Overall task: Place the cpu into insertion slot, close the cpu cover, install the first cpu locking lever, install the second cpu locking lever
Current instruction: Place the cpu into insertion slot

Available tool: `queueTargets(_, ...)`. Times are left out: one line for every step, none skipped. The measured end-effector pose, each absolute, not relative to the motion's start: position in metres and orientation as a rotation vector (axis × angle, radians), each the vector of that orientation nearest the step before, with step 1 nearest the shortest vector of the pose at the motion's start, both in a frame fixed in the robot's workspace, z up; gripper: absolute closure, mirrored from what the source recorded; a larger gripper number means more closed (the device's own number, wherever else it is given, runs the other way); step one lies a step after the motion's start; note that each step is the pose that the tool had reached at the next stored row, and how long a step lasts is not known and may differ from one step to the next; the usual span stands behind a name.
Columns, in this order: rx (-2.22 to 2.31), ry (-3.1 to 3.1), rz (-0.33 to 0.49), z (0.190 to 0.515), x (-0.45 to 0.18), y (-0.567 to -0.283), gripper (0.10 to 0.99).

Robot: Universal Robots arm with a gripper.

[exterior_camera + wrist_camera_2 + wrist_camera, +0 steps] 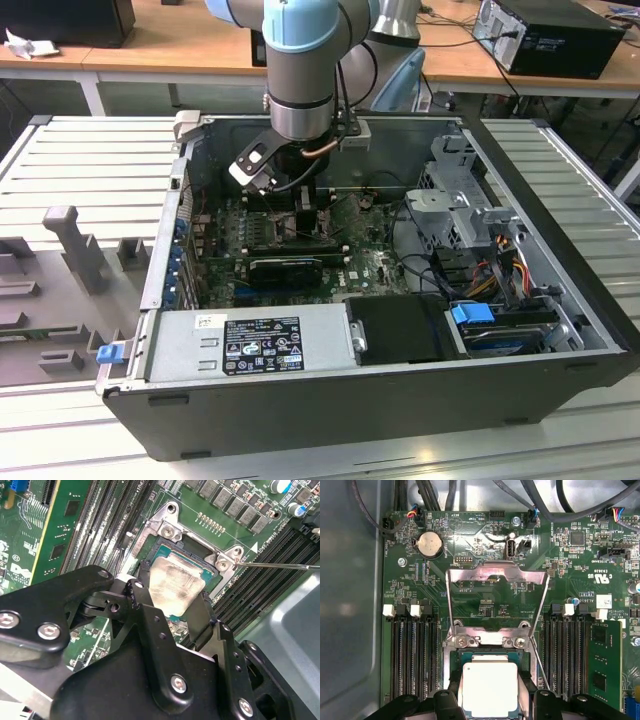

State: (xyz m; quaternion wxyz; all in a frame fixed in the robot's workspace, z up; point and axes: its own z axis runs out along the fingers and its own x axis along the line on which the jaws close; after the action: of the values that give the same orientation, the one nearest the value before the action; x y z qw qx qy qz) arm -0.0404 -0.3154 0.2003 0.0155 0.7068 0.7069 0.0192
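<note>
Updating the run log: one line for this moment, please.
tool: around cpu | cpu: at insertion slot | cpu cover: raised open

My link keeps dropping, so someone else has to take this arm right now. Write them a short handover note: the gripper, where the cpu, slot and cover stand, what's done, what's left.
The gripper is down over the board, straddling the cpu. Whether it is gripping the chip cannot be told.
The cpu lies flat at the insertion slot, silver top up. Full seating is not certain.
The cpu cover is swung up, open.
One thin locking lever sticks out free beside the slot, unlatched.
Done: cpu is at the slot.
Left: confirm seating, close the cover, latch both levers.
</note>
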Motion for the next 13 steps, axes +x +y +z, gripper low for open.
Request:
queueTargets(2.199,2.199,0.060,0.2002,-0.0404,-0.3154,0.557)
queueTargets(2.199,2.199,0.060,0.2002,-0.0404,-0.3154,0.557)
queueTargets(2.199,2.199,0.060,0.2002,-0.0404,-0.3154,0.557)
queueTargets(2.199,2.199,0.061,0.1999,-0.0403,-0.3153,0.557)
queueTargets(2.199,2.199,0.061,0.1998,-0.0403,-0.3152,0.545)
queueTargets(2.199,2.199,0.061,0.1999,-0.0403,-0.3153,0.545)
queueTargets(2.199,2.199,0.060,0.2000,-0.0404,-0.3154,0.482)
queueTargets(2.199,2.199,0.060,0.2000,-0.0404,-0.3154,0.482)
queueTargets(2.199,2.199,0.060,0.2003,-0.0404,-0.3154,0.482)
queueTargets(2.199,2.199,0.060,0.2008,-0.0404,-0.3154,0.482)
queueTargets(2.199,2.199,0.060,0.2018,-0.0404,-0.3154,0.482)
queueTargets(2.199,2.199,0.060,0.2027,-0.0404,-0.3154,0.482)
queueTargets(2.199,2.199,0.060,0.2046,-0.0404,-0.3154,0.482)
